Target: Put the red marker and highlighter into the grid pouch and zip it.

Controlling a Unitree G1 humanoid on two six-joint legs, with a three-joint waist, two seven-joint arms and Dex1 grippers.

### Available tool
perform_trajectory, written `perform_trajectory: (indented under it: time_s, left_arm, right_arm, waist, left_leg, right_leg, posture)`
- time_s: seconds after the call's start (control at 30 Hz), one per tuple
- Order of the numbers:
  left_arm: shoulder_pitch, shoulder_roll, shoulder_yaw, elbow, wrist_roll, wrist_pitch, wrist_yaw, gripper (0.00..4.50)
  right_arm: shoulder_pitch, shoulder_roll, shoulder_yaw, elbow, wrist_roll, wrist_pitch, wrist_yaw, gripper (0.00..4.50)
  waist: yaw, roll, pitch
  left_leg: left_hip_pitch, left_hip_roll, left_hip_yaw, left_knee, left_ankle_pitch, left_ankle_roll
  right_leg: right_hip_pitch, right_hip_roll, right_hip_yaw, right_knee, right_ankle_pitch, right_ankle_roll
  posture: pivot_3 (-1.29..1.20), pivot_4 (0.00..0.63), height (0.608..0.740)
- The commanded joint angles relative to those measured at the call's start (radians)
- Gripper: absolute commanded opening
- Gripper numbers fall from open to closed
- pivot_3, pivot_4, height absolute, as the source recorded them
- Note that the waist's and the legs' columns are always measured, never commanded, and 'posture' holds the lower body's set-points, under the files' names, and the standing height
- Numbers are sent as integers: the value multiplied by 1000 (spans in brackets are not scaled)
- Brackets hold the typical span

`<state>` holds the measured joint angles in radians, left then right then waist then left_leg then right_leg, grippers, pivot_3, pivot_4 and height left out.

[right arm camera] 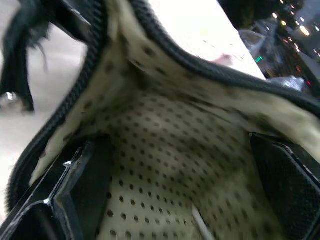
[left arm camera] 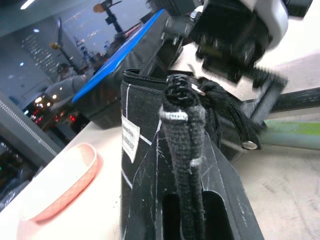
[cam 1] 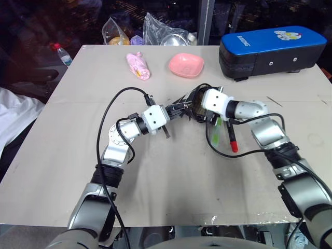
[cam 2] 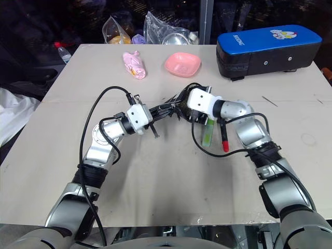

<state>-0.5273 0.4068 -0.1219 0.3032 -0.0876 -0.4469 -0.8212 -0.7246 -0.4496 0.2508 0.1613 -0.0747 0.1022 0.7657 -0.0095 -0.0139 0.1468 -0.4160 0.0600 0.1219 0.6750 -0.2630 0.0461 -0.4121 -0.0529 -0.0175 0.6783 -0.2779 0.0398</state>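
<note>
**Pouch held open at mid-table, pens waiting beside it**

The table (cam 1: pixel 62 155) carried a big blue-topped case (cam 1: pixel 272 49) at the far right, a pink bowl (cam 1: pixel 185 65) and a pink wrapped item (cam 1: pixel 138 66). At the middle, the grid pouch (left arm camera: pixel 137 135) sat between both arms. The left gripper (cam 1: pixel 179 110) was clamped on the pouch's edge, seemingly at the zipper end. The right gripper (right arm camera: pixel 175 200) had its fingers (right arm camera: pixel 85 175) spread wide inside the dotted tan lining. The highlighter (cam 1: pixel 216 130) and the red marker (cam 1: pixel 232 136) lay side by side under the right forearm, just beside the pouch.
</note>
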Motion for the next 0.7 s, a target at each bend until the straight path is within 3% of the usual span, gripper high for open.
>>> perform_trajectory:
  time_s: [0.03, 0.23, 0.4, 0.53, 0.63, 0.7]
  left_arm:
    - [5, 0, 26, -45, -33, 28, 14, 0]
    - [16, -4, 26, -56, -54, 62, 10, 0]
    - [28, -8, 23, -67, -62, 76, 2, 0]
    - [36, -11, 17, -81, -67, 91, -1, 0]
    - [39, -12, 16, -87, -72, 103, -2, 0]
    - [42, -13, 14, -87, -77, 118, -5, 0]
  right_arm:
    - [93, -28, -127, -240, 100, 192, -19, 4444]
    - [441, 19, -336, -694, 246, 630, -173, 4444]
    - [631, 60, -320, -811, 210, 748, -305, 4444]
    - [692, 123, -288, -816, 206, 795, -389, 4444]
    - [697, 168, -287, -797, 214, 817, -433, 3637]
    - [700, 158, -280, -791, 211, 825, -437, 2773]
  waist:
    - [1, 0, 0]
    - [4, 0, 0]
    - [-3, 0, 0]
    - [-3, 0, 0]
    - [-2, 0, 0]
    - [-2, 0, 0]
  left_leg:
    - [0, 0, 0, 0, 0, 0]
    - [0, 1, -1, 0, 0, 0]
    - [1, 0, -1, 1, 0, 0]
    - [1, -2, -2, 1, 0, 0]
    - [1, -2, -2, 1, 0, 0]
    - [1, -2, -2, 1, 0, 0]
  right_leg:
    - [0, 0, 0, 0, 0, 0]
    - [1, 1, -1, 0, 0, 0]
    - [1, 1, 0, 1, 0, 0]
    - [1, 2, 1, 1, 0, 0]
    - [1, 2, 1, 1, 0, 0]
    - [1, 2, 1, 1, 0, 0]
  posture:
    - [0, 150, 737]
    - [0, 150, 737]
    - [0, 150, 737]
    - [0, 150, 737]
    - [0, 150, 737]
    - [0, 150, 737]
